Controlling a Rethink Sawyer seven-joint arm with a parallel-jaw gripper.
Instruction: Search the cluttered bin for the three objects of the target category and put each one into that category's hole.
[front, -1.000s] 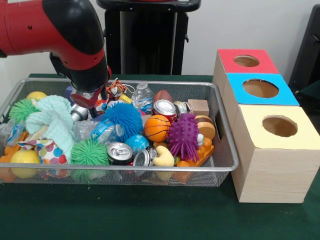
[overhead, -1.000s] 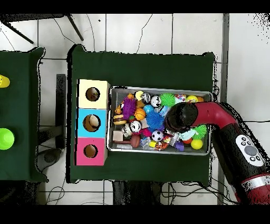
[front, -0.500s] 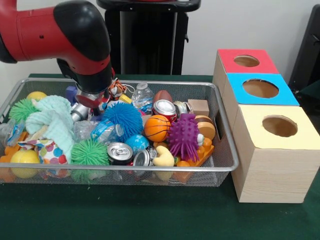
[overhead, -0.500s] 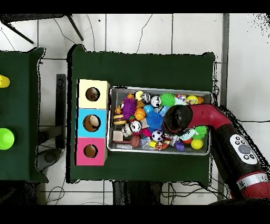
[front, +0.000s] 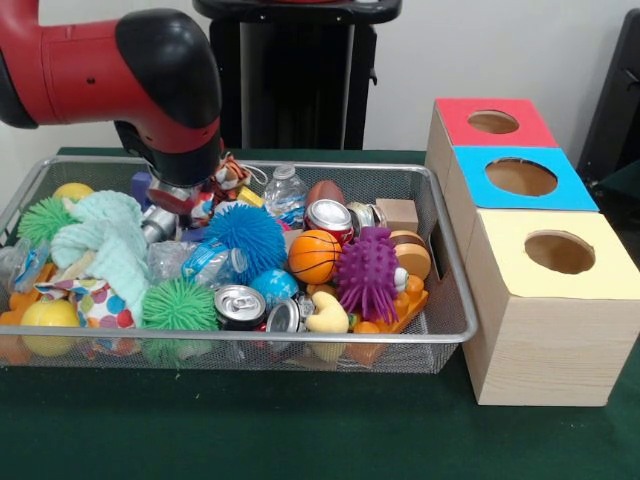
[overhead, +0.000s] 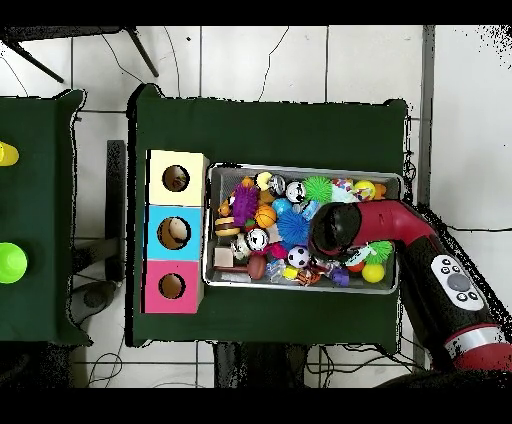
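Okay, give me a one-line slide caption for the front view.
Sawyer arm reaches into the cluttered bin of toys and cans beside three boxes with holes.

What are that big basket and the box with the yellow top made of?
The basket looks like silver wire mesh with a thicker metal rim; you can see through its walls. The yellow-topped box shows pale wood grain, possibly only a printed finish.
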